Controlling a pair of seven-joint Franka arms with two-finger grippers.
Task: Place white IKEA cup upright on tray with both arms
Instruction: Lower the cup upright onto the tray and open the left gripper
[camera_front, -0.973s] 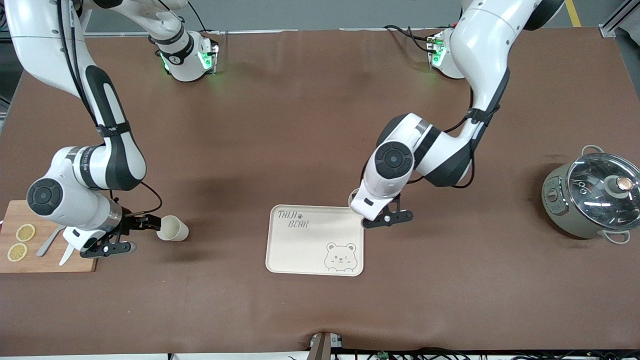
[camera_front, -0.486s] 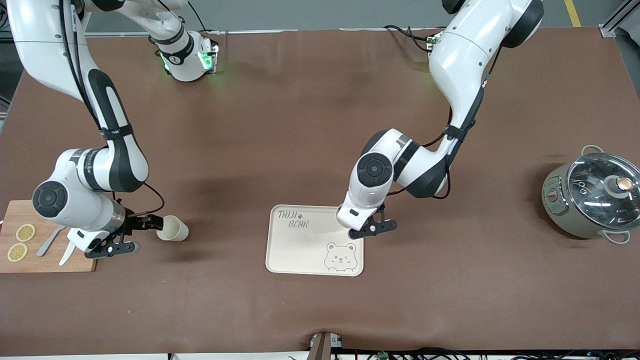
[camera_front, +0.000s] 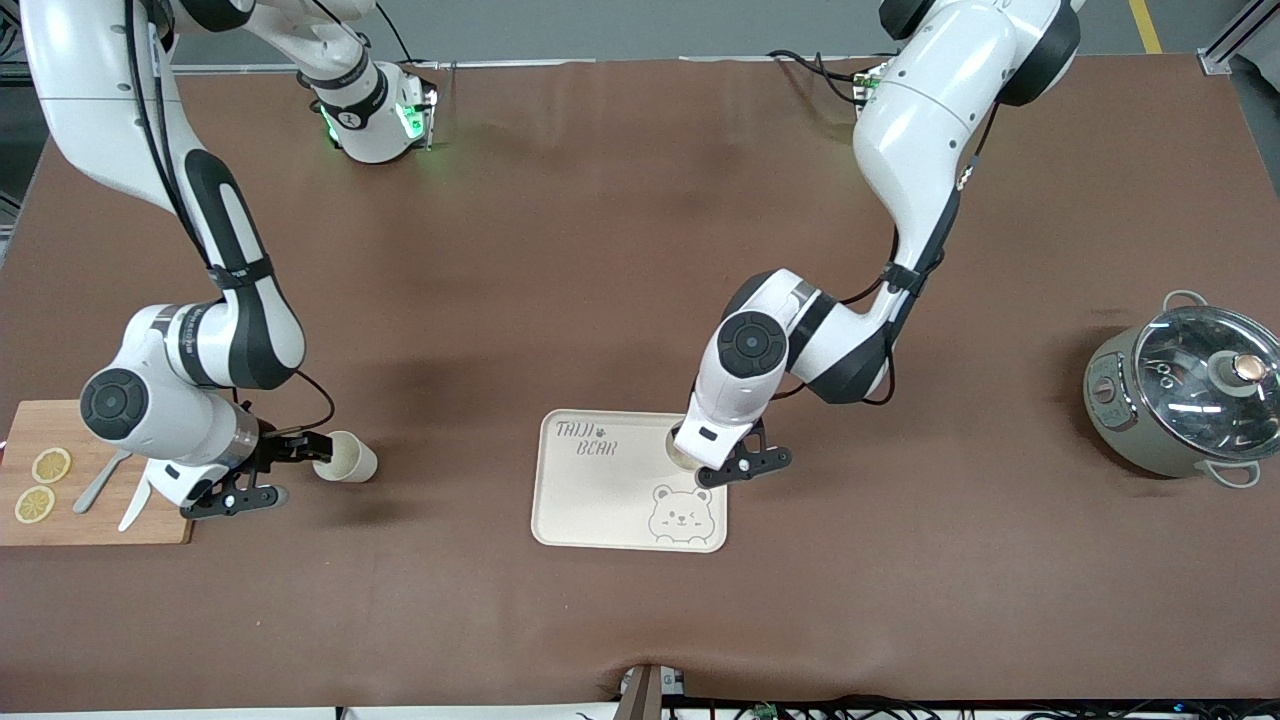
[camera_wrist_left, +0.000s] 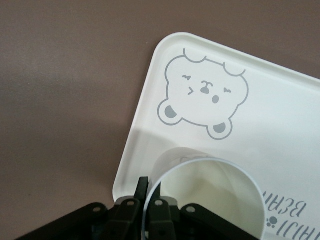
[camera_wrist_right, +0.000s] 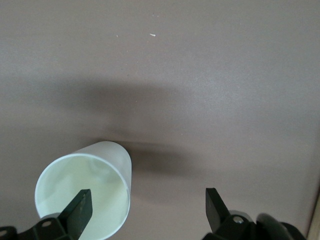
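Brown surface (camera_front: 600, 280): left pincer (camera_wrist_left: 149, 200) pinches cup (camera_wrist_left: 210, 195) rim over tray (camera_front: 600, 500), tip risk on release; right pincer (camera_wrist_right: 145, 207) gapes beside second cup (camera_front: 345, 457).

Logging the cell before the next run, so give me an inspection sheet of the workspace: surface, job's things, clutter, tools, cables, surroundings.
Surface: brown table cover, no spills seen.
Job's things: cream tray; upright cup over the tray, contact unclear; lying cup on its side on the table, toward the right arm's end.
Clutter: cutting board with lemon slices and cutlery, right arm's end; lidded pot, left arm's end.
Tools: left tool shut on the upright cup's rim; right tool open at the lying cup's mouth.
Cables: black cable looped at the right wrist.
Surroundings: grey floor with a yellow stripe; metal frame past the table's far edge.
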